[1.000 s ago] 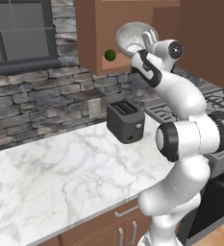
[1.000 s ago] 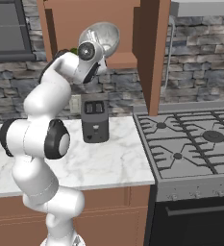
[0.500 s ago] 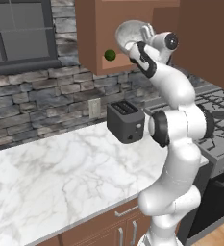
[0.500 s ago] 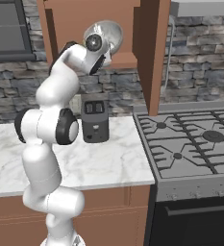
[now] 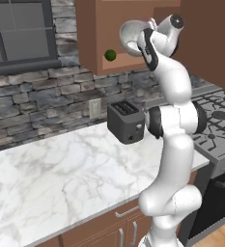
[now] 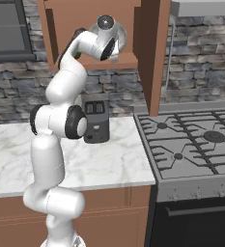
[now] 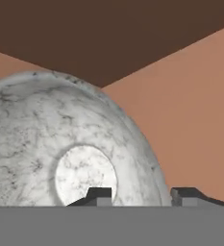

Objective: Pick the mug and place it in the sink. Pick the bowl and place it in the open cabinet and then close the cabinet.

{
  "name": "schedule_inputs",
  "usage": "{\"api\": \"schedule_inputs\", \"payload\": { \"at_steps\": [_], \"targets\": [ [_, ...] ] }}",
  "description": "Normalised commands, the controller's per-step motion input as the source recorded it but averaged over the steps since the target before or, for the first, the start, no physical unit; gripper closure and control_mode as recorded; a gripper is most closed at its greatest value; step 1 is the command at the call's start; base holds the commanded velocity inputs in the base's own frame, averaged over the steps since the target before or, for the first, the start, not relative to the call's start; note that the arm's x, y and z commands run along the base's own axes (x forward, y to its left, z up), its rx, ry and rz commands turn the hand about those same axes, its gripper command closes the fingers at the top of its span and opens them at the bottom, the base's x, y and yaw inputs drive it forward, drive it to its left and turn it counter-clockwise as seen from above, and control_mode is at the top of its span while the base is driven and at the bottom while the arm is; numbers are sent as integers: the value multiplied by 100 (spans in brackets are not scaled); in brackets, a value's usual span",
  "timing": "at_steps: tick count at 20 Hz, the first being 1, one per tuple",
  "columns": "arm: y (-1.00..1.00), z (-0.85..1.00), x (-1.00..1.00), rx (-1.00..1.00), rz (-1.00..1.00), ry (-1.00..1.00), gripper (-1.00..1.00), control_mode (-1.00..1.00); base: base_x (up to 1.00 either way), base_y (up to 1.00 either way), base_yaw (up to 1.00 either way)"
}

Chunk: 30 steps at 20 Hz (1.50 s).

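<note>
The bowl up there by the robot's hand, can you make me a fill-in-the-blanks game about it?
1. The bowl sits inside the open wall ____.
2. Below it on the marble counter stands a dark ____.
3. Right of the counter is a black ____ with burners.
4. The small ball on the cabinet's shelf is ____.

Missing words: cabinet, toaster, stove, green

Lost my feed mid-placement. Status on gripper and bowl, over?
Gripper up inside the cabinet, jaws parted astride the bowl's rim. Bowl tipped on edge inside; grip unclear. Small green item on shelf beside it; door not shut.
</note>
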Motion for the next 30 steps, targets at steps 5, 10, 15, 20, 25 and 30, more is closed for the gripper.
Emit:
{"api": "schedule_inputs", "payload": {
  "at_steps": [5,10,15,20,25,30],
  "targets": [
    [21,-27,-35,0,0,4,100,-100,0,0,0],
    [71,-23,-84,0,0,-15,100,-100,0,0,0],
    [56,-34,-69,0,0,-22,100,-100,0,0,0],
    [30,-72,-12,-3,0,-32,100,-100,0,0,0],
    [-3,-61,3,-15,0,-39,100,-100,0,0,0],
    [-3,2,37,-16,0,-40,100,-100,0,0,0]
  ]
}}
